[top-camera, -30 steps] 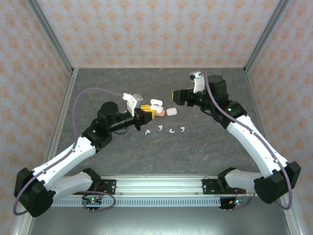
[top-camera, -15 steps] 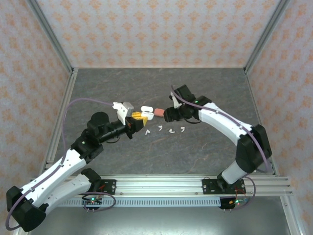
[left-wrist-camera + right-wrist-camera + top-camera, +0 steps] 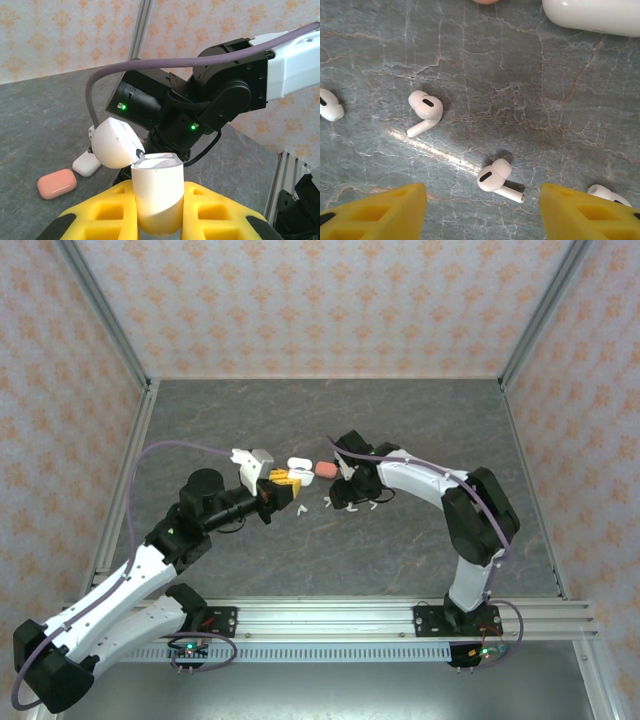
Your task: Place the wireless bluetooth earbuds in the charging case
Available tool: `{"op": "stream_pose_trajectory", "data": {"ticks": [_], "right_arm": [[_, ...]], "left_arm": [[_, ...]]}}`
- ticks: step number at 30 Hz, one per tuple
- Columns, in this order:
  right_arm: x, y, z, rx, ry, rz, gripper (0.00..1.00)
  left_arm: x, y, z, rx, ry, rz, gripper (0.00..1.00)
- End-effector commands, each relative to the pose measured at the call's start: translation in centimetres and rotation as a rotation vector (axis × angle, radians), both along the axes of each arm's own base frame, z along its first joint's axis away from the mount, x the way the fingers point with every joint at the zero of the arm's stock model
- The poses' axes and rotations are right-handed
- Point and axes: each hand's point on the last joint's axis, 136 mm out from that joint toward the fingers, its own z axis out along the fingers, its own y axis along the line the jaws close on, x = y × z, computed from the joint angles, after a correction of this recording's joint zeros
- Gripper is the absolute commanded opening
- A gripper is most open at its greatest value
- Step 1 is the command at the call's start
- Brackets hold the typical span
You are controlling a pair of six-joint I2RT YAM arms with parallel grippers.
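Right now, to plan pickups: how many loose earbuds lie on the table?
4 earbuds in the right wrist view: left edge, left of centre, lower middle, bottom right. More may be hidden.

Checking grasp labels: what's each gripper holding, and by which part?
Left gripper clamps the open white charging case by its lower body, lid flipped back. Right gripper holds nothing: jaws open over white earbuds on the table.
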Motion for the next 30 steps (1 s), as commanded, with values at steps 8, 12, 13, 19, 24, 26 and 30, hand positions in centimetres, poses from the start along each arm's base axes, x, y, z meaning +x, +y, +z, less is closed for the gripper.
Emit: {"op": "stream_pose_trajectory", "data": {"ticks": [8, 12, 13, 19, 24, 26, 30], "right_arm": [[-1.6, -0.9, -2.6, -0.062, 0.076, 0.008, 0.62], [-2.3, -0.8, -3.1, -0.056, 0.104, 0.012, 0.61], [-2.4, -0.8, -3.2, -0.057, 0.111, 0.016, 0.6], [-2.9, -0.6, -4.0, -0.053, 0.143, 0.022, 0.57], [-3.6, -0.4, -4.2, -0.055, 0.17, 0.031, 0.53], [-3.9, -0.5, -4.0, -0.056, 0.179, 0.031, 0.52], [-4.7, -0.5, -3.4, -0.034, 0.195, 0.029, 0.5]], "left_arm": [[0.2, -0.1, 0.2, 0.018, -0.015, 0.007, 0.0], [0.3, -0.1, 0.4, 0.018, -0.018, 0.01, 0.0], [0.4, -0.1, 0.4, 0.018, -0.016, 0.011, 0.0], [0.5, -0.3, 0.6, 0.021, -0.012, 0.005, 0.0], [0.6, -0.4, 0.6, 0.02, -0.006, 0.004, 0.0], [0.7, -0.5, 0.5, 0.021, -0.004, 0.005, 0.0], [0.8, -0.6, 0.4, 0.022, 0.0, 0.003, 0.0]]}}
